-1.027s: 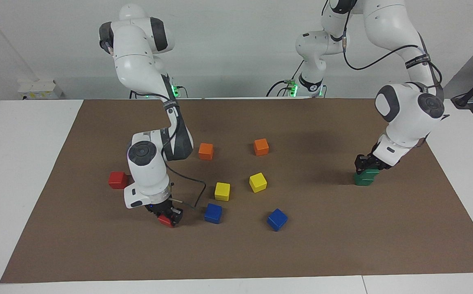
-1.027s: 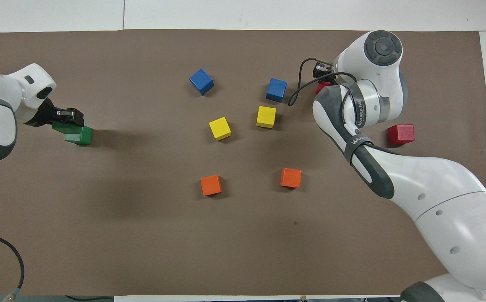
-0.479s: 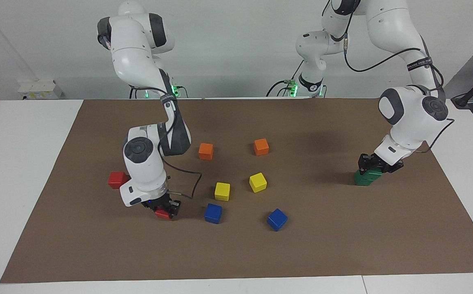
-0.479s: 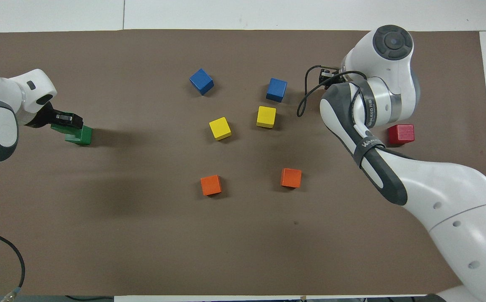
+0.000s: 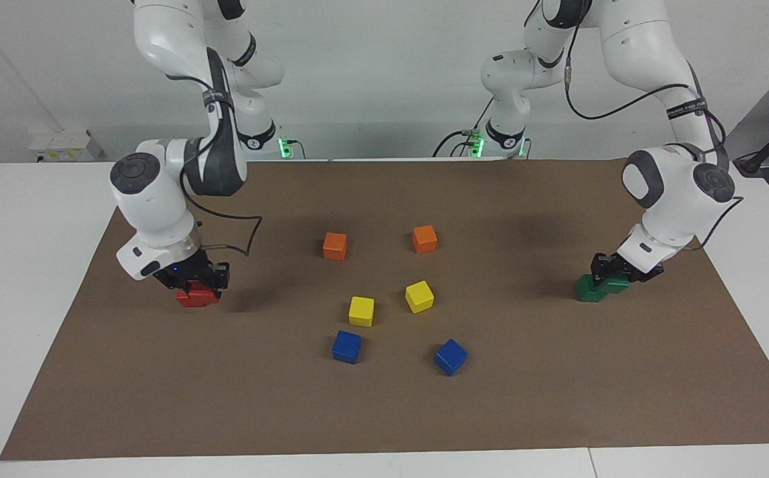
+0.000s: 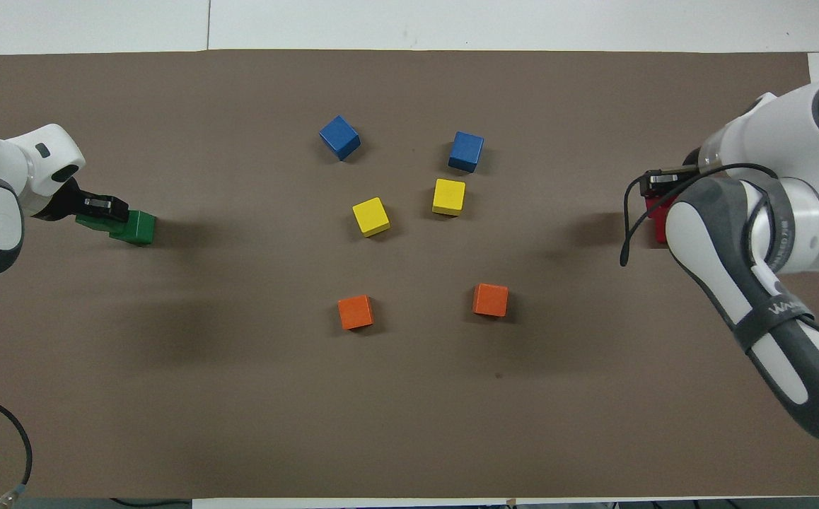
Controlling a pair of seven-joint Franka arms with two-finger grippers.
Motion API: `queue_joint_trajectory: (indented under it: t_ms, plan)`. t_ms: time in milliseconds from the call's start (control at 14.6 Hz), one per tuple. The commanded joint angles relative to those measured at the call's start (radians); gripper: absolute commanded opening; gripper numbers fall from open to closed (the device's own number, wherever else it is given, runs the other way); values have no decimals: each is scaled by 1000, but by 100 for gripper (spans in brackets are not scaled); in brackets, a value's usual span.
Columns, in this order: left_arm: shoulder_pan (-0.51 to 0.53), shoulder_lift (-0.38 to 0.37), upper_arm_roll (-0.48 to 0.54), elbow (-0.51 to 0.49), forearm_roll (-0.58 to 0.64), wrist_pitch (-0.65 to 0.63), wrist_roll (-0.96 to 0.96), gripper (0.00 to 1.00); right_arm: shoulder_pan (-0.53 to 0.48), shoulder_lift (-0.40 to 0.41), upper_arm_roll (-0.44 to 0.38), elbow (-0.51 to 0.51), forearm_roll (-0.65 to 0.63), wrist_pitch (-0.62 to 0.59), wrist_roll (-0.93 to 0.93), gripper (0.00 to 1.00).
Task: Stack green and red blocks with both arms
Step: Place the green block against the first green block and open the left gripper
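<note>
both arms bent low, gripping raised blocks.

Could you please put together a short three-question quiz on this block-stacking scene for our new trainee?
1. True or false: the right end effector holds a red block over the other red block.
2. Which colour is the block in the left end effector? A) blue B) green C) orange
3. How many loose blocks lie in the middle of the brown mat, and in which colours?

Key
1. True; the held block is still in the air above the lower one.
2. B; it sits offset on the second green block.
3. Six: orange and, yellow and, blue and.
</note>
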Motion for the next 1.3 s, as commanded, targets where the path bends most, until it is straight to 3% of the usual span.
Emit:
queue_joint_trajectory:
  t_ms: [0,205,411,548,685,753,822,1096,1233]
  plan:
    - [-5,-14,-1,-39,16,46,4,0,-65,-80,14,-129,-6,64,-107,0]
    - [-5,-15,-1,-46,16,46,11,0,-85,-101,14,-217,2,188,-115,0]
    - [-6,-20,-1,-65,17,49,11,0,-87,-94,14,-222,2,205,-28,0]
    - [-6,-23,-1,-88,17,73,11,24,-88,-92,14,-226,2,207,-32,0]
    - [-6,-26,-1,-105,17,95,13,34,-88,-92,14,-234,2,214,-32,0]
    - [-6,-26,-1,-105,17,94,10,62,-91,-86,14,-238,0,234,-32,0]
    - [-6,-26,-1,-105,17,94,10,100,-96,-80,14,-240,0,252,-34,0]
    - [-5,-33,0,-50,17,72,7,100,-98,-80,14,-242,2,257,-34,0]
    - [-5,-43,2,28,16,-19,4,100,-99,-80,14,-240,2,259,-31,0]
